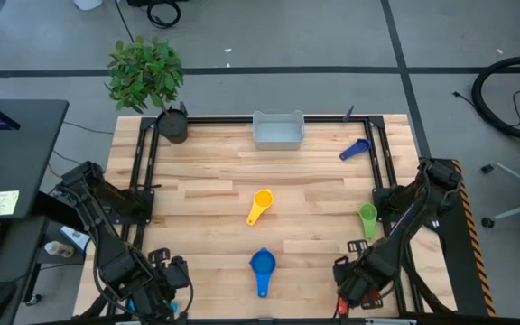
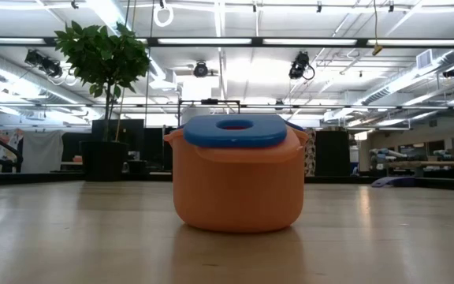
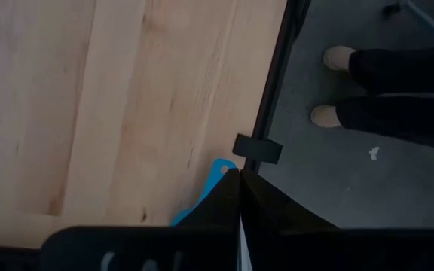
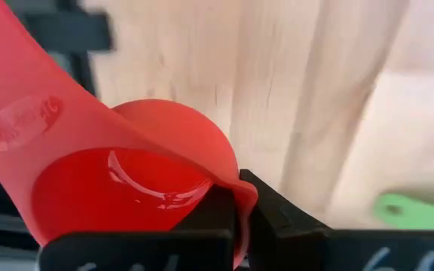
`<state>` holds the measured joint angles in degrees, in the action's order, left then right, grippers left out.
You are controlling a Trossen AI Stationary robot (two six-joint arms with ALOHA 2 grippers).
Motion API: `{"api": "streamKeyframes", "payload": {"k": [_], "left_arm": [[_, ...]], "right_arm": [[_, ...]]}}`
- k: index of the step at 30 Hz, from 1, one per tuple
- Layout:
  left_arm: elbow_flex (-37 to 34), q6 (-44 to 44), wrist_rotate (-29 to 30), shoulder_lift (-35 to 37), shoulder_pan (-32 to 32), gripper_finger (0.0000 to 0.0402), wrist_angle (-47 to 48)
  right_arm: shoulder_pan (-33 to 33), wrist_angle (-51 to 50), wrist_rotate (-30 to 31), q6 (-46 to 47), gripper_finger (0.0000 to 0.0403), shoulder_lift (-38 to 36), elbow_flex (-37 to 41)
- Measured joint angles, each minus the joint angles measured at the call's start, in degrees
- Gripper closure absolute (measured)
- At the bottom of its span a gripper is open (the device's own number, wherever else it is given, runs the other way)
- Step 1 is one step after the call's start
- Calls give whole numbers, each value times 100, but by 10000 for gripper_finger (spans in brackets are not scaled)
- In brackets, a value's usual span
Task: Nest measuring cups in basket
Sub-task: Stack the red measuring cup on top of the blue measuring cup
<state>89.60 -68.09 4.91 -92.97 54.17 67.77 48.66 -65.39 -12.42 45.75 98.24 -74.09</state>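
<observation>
Red cup (image 4: 126, 181): pinched by right gripper (image 4: 239, 218).
Left gripper (image 3: 238, 203): clenched, idle.
Next: carry to basket (image 1: 278, 131).

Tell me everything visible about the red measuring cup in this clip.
The red measuring cup is a glossy, slightly translucent plastic scoop with a round bowl and a flat handle bearing an oval embossed mark. In the right wrist view it fills the near field, its rim pinched between the shut fingers of the right claw, bowl open toward the camera, over the wooden table. From above, that claw sits near the table's front right edge, and only a trace of red shows there.
</observation>
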Motion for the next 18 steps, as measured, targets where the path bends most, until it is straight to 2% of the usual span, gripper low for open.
{"api": "streamKeyframes", "payload": {"k": [9, 14, 18], "left_arm": [[0, 321, 381, 0, 0, 386, 4], [0, 319, 433, 0, 0, 386, 5], [0, 318, 512, 0, 2, 386, 4]], "right_arm": [[-1250, -1116, 872, -1720, 392, 9, -1967], [-1897, -1137, 1166, -2646, 392, 13, -2437], [-2265, -913, 1303, -3253, 392, 16, -2519]]}}
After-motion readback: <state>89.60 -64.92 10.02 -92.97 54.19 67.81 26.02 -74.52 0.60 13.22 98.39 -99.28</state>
